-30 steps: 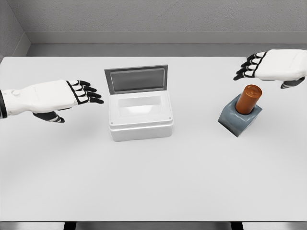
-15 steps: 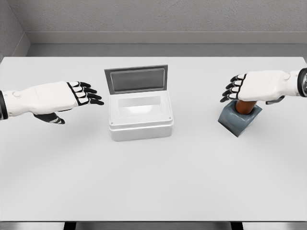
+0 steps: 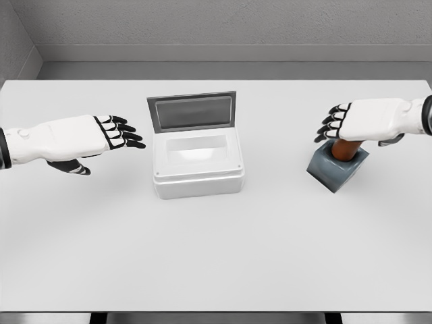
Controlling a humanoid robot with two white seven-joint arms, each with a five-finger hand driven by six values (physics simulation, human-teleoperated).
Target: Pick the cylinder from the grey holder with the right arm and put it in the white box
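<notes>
An orange-brown cylinder (image 3: 345, 150) stands upright in the grey holder (image 3: 335, 169) at the right of the table. My right hand (image 3: 355, 128) lies directly over the cylinder's top and hides it. Its fingers (image 3: 329, 126) reach out to the left, relaxed, and are not wrapped around the cylinder; the thumb shows behind on the right. The white box (image 3: 197, 177) sits in the middle with its grey lid (image 3: 192, 112) standing open at the back. My left hand (image 3: 102, 138) hovers open to the left of the box.
The white table (image 3: 216, 250) stretches wide in front of the box and holder. A grey wall runs along its far edge. The holder sits turned at an angle, well to the right of the box.
My right hand has come down and leftward from above and behind the cylinder and now covers its top. The left hand has not moved.
</notes>
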